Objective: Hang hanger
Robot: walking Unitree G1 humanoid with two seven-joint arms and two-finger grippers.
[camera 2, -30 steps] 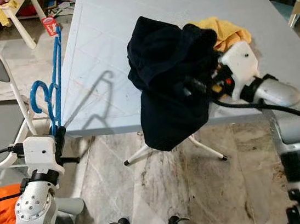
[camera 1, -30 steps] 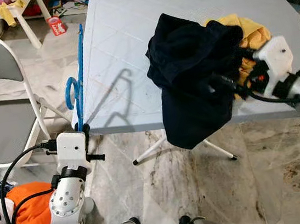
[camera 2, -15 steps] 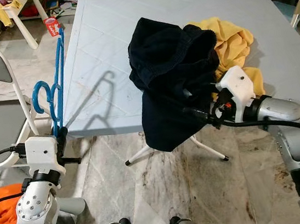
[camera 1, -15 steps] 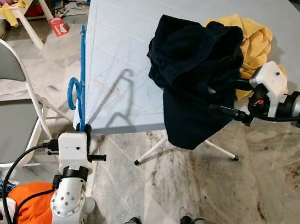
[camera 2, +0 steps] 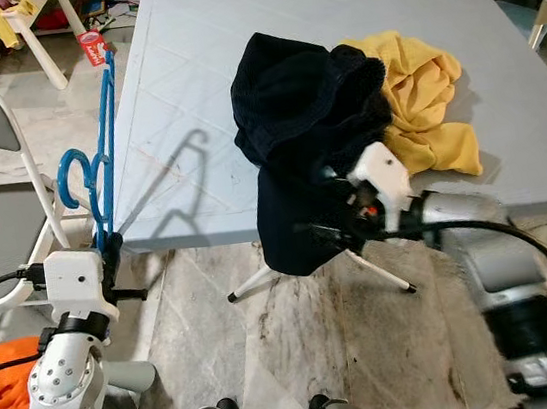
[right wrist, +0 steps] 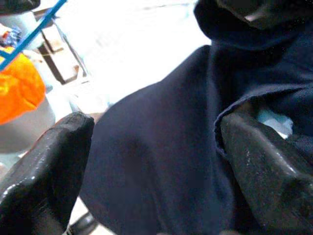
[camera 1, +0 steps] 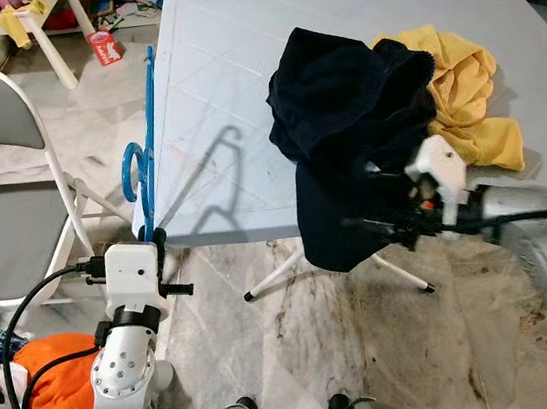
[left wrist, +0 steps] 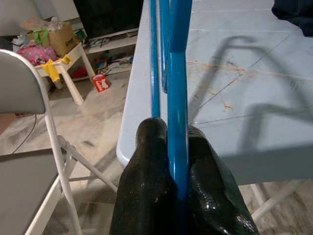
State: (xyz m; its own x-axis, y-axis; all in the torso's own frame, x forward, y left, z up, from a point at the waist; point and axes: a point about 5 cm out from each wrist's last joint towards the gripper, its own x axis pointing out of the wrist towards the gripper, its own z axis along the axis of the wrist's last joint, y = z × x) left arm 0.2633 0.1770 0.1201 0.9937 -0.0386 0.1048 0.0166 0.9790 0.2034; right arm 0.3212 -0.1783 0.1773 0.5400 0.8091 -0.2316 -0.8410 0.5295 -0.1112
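A blue hanger (camera 1: pixel 146 130) stands upright beside the left edge of the pale blue table (camera 1: pixel 233 48). My left gripper (camera 1: pixel 154 242) is shut on its lower end, and the black fingers (left wrist: pixel 151 186) pinch the blue bar (left wrist: pixel 177 98). A dark navy garment (camera 1: pixel 341 105) lies bunched on the table and hangs over its front edge. My right gripper (camera 1: pixel 363 196) is open just in front of the hanging part, its fingers (right wrist: pixel 44 171) spread on either side of the navy cloth (right wrist: pixel 161 147).
A yellow cloth (camera 1: pixel 466 98) lies on the table right of the navy garment. A grey folding chair (camera 1: pixel 1 200) stands at the left, with an orange cloth (camera 1: pixel 60 384) on the floor below it. White table legs (camera 1: pixel 273 275) cross under the table.
My right gripper has come off the table's right side and moved down and left to the front of the hanging navy garment, uncovering the yellow cloth. The left arm and hanger have not moved.
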